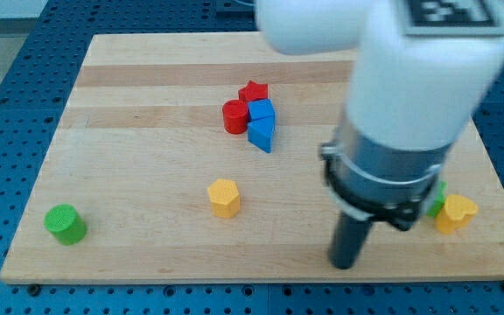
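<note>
Bright, even light across the whole wooden board [147,96], no dim corners. Shadows are soft and short: a faint one hugs the green cylinder [64,224] at near left, another sits under the yellow block [224,197]. The white arm [409,61] at right is big, blurred and out of focus, nearly blown out along its upper body. My tip [346,262] reads dark and soft-edged, with a slight shadow at its base. The far cluster of red and blue blocks [252,114] stays fairly crisp.

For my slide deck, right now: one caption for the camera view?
My tip rests on the wooden board, apart from the yellow hexagonal block and yellow heart block.
</note>
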{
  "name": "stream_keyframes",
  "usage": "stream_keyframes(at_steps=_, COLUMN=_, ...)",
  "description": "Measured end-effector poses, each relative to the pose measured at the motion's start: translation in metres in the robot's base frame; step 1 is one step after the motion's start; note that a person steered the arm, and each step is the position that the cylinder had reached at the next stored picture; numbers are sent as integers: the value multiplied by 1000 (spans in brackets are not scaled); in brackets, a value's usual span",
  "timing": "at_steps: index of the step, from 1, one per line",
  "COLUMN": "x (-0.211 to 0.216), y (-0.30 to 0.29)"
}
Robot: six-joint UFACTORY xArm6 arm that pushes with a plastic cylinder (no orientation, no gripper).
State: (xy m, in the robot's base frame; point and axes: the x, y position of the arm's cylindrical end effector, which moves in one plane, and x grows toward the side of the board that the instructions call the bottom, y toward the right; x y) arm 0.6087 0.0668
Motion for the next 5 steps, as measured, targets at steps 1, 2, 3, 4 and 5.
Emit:
stream_keyframes(at_steps=1, x=0, y=-53)
stream_keyframes(at_steps=2, x=-2, y=-102)
stream_keyframes(at_steps=3, x=-18, y=-139)
stream_keyframes(at_steps=4, x=-44, y=-162)
stream_keyframes(at_steps=5, x=-64, y=-168)
